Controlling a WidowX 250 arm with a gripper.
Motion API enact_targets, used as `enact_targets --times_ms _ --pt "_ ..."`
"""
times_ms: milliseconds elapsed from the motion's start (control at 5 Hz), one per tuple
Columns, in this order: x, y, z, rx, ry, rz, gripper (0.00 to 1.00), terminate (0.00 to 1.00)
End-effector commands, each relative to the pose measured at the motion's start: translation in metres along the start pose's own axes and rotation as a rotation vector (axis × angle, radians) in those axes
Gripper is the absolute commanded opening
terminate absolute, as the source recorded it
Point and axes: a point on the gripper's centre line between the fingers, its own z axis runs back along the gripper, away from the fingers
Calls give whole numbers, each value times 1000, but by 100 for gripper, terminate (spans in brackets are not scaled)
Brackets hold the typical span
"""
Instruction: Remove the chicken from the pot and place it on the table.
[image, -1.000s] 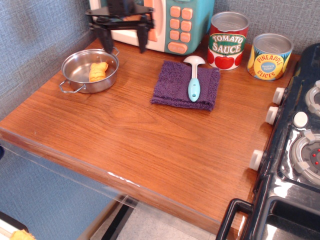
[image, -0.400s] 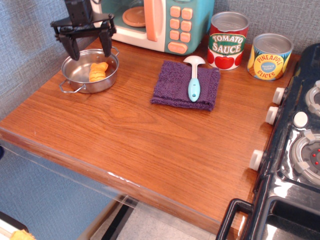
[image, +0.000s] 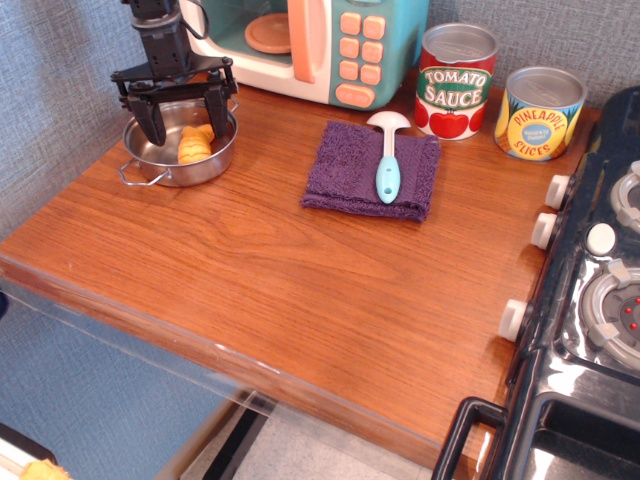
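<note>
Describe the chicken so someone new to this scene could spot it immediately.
Start at the toy microwave at the back of the table, then drop to the small steel pot at its left front. The chicken lies inside, beneath the open gripper: the only orange-yellow, breaded-looking piece on the table.

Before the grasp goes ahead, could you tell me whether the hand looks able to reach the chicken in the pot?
Probably yes. The hand hangs open right over the pot, fingers either side of the chicken, and nothing covers it.
</note>
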Motion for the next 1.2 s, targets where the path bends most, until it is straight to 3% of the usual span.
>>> enact_targets --times_ms 0,200,400,800,1000 --pt "2 -5 8 22 -29 -1 100 0" --pt "2 -6 7 38 -21 4 0 0" --pt "1 -8 8 45 -9 -6 0 0" --pt "-6 -11 60 -13 -148 14 0 0" --pt "-24 -16 85 -55 -204 -46 0 0"
